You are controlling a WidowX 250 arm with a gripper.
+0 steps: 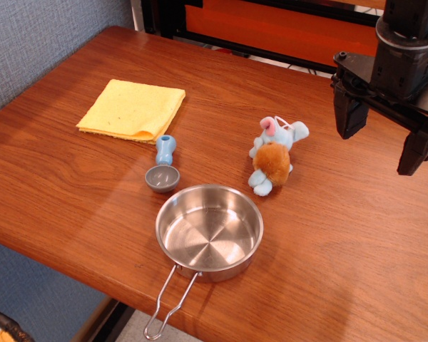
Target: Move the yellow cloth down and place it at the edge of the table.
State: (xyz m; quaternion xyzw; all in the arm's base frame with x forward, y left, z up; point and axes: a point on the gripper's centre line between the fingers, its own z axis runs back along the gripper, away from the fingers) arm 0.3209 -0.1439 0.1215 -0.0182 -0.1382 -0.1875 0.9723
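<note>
The yellow cloth point(132, 109) lies folded and flat on the reddish-brown wooden table point(71, 192), at its back left part. My gripper point(383, 142) hangs above the table's right side, far from the cloth. Its two black fingers point(349, 114) stand wide apart with nothing between them.
A blue-handled grey scoop point(163, 168) lies just in front of the cloth. A steel pan point(209, 232) with a wire handle sits near the front edge. A small blue and brown plush toy point(273, 157) lies in the middle. A grey wall runs along the left.
</note>
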